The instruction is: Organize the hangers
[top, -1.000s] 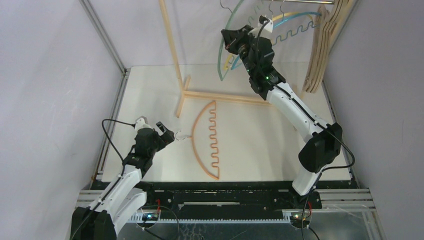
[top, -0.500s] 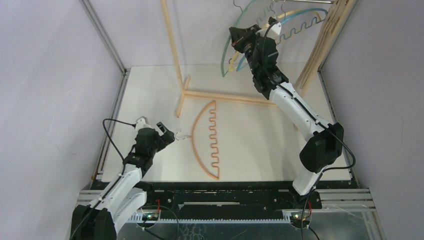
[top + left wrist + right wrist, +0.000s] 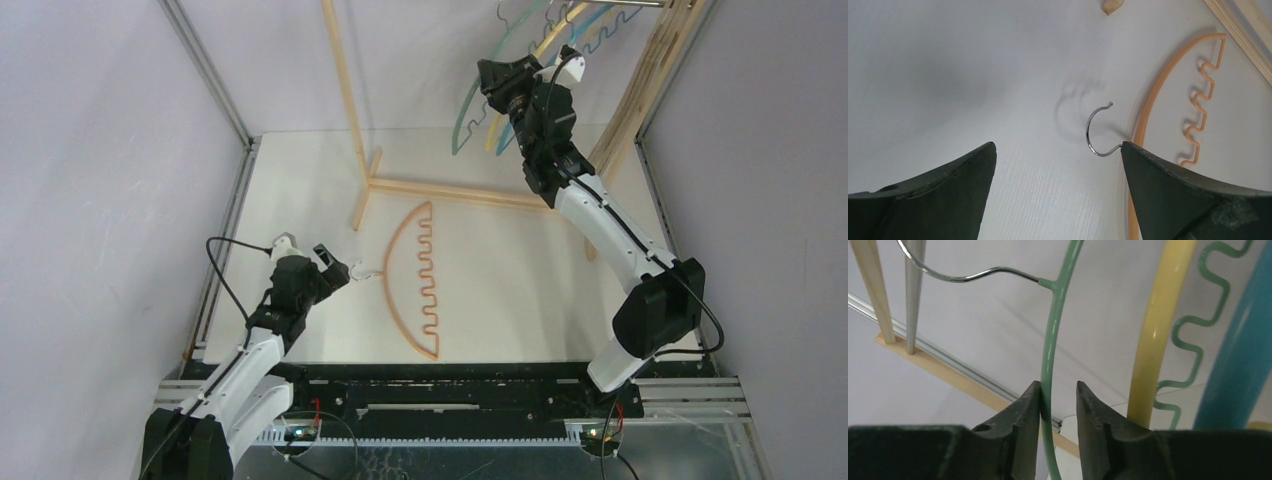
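Observation:
An orange hanger [image 3: 400,270] lies flat on the white table, its metal hook [image 3: 1097,131] pointing left. My left gripper [image 3: 345,268] is open and empty just left of that hook, and the hook shows between its fingers in the left wrist view. My right gripper [image 3: 497,78] is raised high by the rack and is letting go of the thin arch of the green hanger [image 3: 1048,340]. Its jaws stand narrow, and the left finger presses on the arch. Yellow [image 3: 1158,330] and teal [image 3: 1243,350] hangers hang just beside it. Several pale wooden hangers [image 3: 640,90] hang at the right.
The wooden A-frame rack stands at the back, with its left post [image 3: 345,90] and floor bar [image 3: 450,193] on the table. Its metal bar [image 3: 625,3] runs along the top edge. Metal frame rails [image 3: 215,80] and purple walls enclose the table.
My right gripper has moved to the right with the green hanger, and its hook is now closer to the metal bar. The left arm and the orange hanger have not moved.

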